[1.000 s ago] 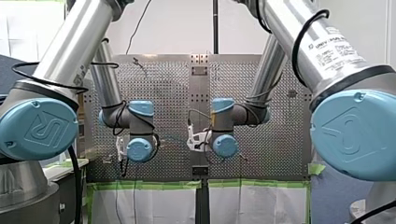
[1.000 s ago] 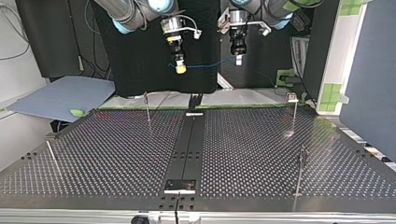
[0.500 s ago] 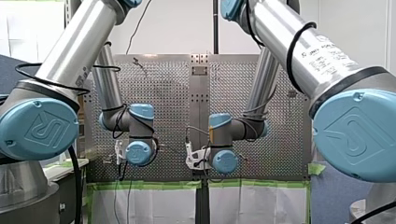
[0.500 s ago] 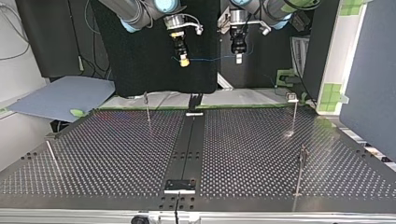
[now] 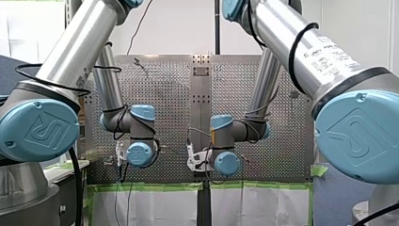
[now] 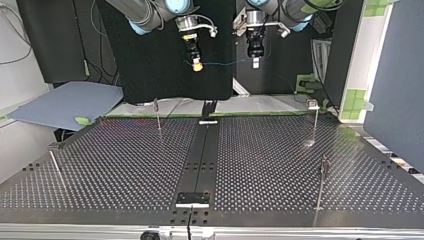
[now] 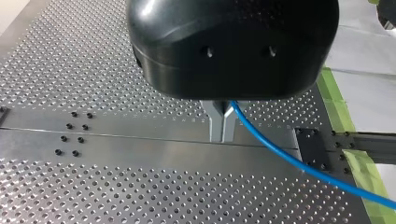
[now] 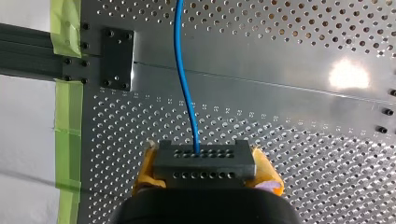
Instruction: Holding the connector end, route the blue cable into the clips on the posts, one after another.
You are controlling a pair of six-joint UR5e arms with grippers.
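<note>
Cable (image 6: 225,63), blue, running in a gentle curve between two grippers held high over the table (image 6: 125,165). My right gripper (image 6: 197,64) clamped the black connector (image 8: 204,161) between yellow pads (image 8: 267,170); my left gripper (image 7: 222,137) pinched the cable in narrow metal fingers (image 7: 215,122). Clip posts (image 6: 158,112) stood well below (none threaded), the nearest one on my right gripper's side.

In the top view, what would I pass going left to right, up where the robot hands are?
Sheet → my right gripper → cable → my left gripper → green tape.
</note>
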